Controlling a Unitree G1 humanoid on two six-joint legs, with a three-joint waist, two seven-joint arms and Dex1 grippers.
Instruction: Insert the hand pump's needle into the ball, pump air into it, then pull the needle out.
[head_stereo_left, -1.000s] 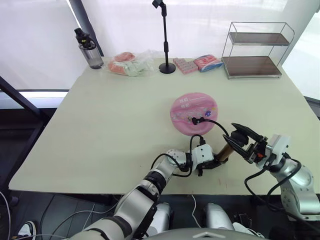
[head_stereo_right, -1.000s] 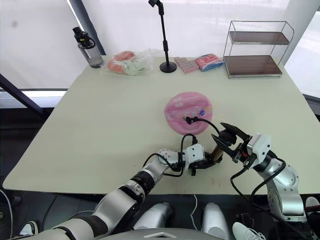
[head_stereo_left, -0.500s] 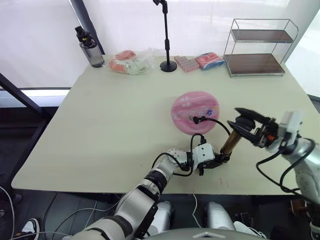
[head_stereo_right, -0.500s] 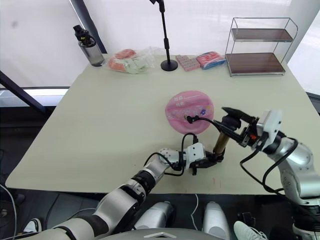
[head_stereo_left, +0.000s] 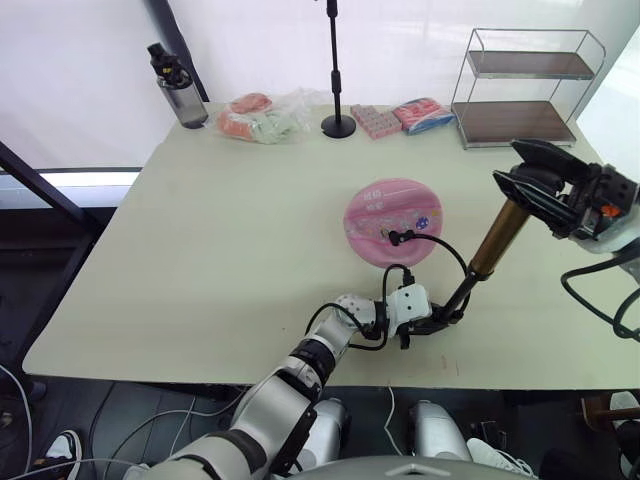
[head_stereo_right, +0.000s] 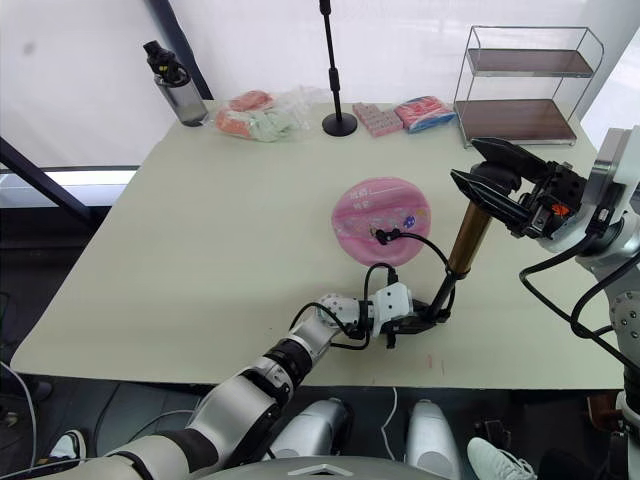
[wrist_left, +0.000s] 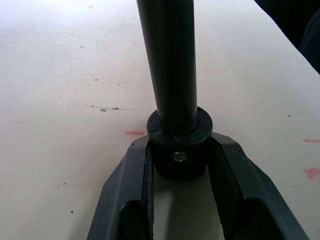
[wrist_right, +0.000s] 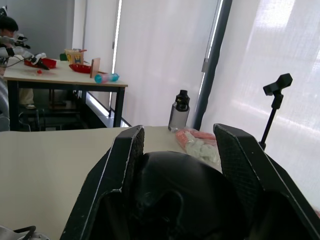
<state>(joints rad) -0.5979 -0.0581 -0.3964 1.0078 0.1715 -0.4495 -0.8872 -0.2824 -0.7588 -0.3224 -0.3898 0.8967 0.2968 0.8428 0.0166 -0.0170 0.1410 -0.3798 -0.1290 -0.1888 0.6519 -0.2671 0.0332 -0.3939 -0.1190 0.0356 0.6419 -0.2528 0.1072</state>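
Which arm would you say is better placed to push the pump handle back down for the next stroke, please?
The right. The right gripper is shut on the T-handle, raised at the top of the hand pump. The left gripper clamps the pump's base on the table, so it should stay as the anchor.

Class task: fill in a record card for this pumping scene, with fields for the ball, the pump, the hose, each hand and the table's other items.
ball: pink, flattish ball lying on the table
hand pump: hand pump tilted, base end down near the table's front edge
hose: black, loops from the pump's base to the ball's top
left hand: left hand shut on the pump's black base cap
right hand: right hand shut on the pump's handle, raised
other items: bottle, wire shelf, microphone stand, packets
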